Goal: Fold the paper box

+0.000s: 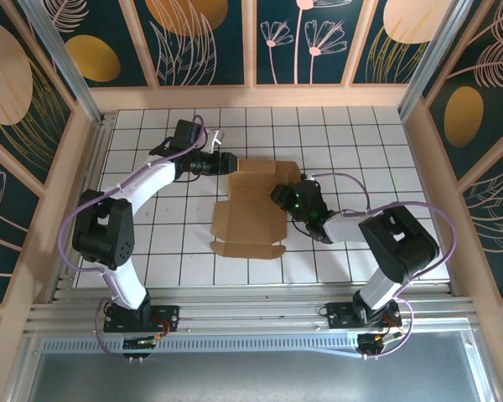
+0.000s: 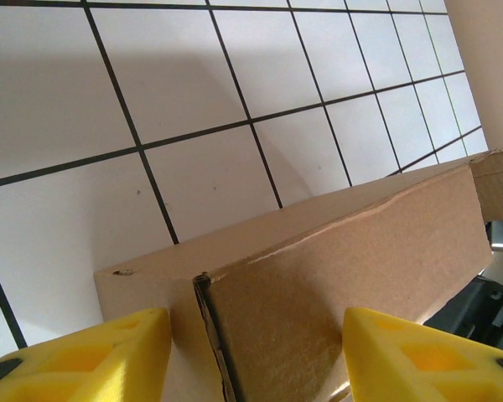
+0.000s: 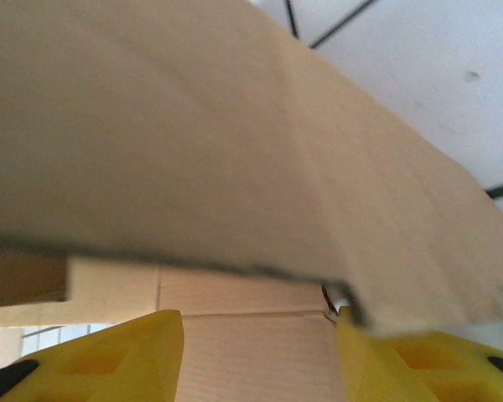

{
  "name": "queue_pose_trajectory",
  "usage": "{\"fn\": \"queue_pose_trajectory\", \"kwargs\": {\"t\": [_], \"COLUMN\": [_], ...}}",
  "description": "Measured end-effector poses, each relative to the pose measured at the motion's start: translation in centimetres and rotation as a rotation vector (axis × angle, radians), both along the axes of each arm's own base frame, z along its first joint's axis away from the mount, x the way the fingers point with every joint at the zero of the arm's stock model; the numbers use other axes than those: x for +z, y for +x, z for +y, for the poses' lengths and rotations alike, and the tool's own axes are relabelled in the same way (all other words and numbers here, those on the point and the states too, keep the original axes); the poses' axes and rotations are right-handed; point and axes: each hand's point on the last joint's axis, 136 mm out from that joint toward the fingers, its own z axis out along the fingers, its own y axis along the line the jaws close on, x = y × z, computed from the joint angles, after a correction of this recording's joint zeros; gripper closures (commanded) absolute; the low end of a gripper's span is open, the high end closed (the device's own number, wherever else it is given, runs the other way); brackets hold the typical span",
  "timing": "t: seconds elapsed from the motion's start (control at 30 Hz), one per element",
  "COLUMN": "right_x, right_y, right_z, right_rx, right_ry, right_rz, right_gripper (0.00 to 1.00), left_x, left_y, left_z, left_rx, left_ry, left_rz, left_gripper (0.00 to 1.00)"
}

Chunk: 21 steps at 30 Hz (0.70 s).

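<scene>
The paper box [image 1: 247,222] lies near the middle of the white gridded table [image 1: 352,142], between the two arms. Its near part is spread flat, with small tabs at the front edge, and its far part is folded up into a low wall. The left tool [image 1: 226,163] sits at the far left corner of that raised part. Up close, its yellow fingers [image 2: 126,352] stand moderately apart on either side of a standing cardboard corner. Only cardboard shows between one finger and the cut edge, and it may be pinching the wall. The right tool [image 1: 278,195] is at the box's right side, low over the cardboard. Its yellow fingers [image 3: 109,356] are also apart, with a blurred flap hanging close above them and more cardboard behind. I cannot tell whether they have hold of it.
</scene>
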Motion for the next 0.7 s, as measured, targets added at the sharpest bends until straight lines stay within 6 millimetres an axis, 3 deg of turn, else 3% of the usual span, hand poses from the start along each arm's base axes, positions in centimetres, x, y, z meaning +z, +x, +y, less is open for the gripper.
{"fn": "queue_pose_trajectory", "kwargs": {"t": [0.13,0.4,0.53,0.7], "right_x": [-0.2,-3.0,-2.9,-2.0], "right_y": [0.4,0.3,0.2,-0.3], "right_z": [0.5,2.1,3.1,5.6], "right_rx": [0.026,0.096,0.121,0.191], "right_ry": [0.0,-0.023,-0.015,-0.039], "right_rz": [-0.044,-0.035,-0.058,-0.106], "right_gripper": [0.54,0.58,0.57,0.57], "left_x": [-0.1,-0.1,-0.1,-0.1], "left_y": [-0.1,-0.1,0.1,0.2], "left_z": [0.0,0.0,0.1,0.2], "left_rx": [-0.002,-0.002,0.004,0.007], "left_ry": [-0.002,-0.001,0.001,0.001], "left_rz": [0.003,0.002,-0.001,-0.004], "left_gripper": [0.44,0.44,0.44,0.44]}}
